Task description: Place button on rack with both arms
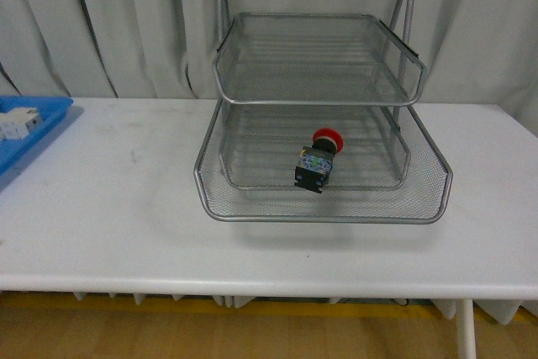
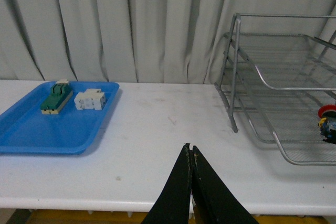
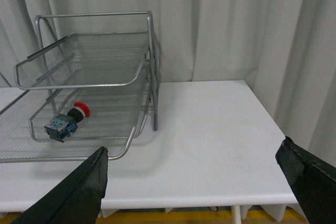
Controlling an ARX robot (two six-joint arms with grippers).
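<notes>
The button [image 1: 318,160] lies on its side inside the rack [image 1: 319,219], under the top tier, red cap toward the curtain [image 1: 126,23] and black body toward the front rim. The overlapping mesh makes it hard to tell whether it rests on the middle tier or the lowest one. The rack stands on the white table [image 1: 126,208], whose right end is cut off in the front view. Neither arm shows in that view. At its left edge only a corner of the blue tray [image 1: 29,128] is in frame, with a white block [image 1: 18,121] partly cut off. The left wrist view shows most of the tray, holding that white block beside a green-and-cream block [image 2: 56,97], while the button there is a sliver at the picture edge. The left gripper [image 2: 191,153] is clenched, fingers pressed together with nothing between them, over bare table well apart from tray and rack. The right gripper [image 3: 194,150] is spread wide and holds nothing; only its two dark fingers [image 3: 84,187] show, the rest out of frame.
</notes>
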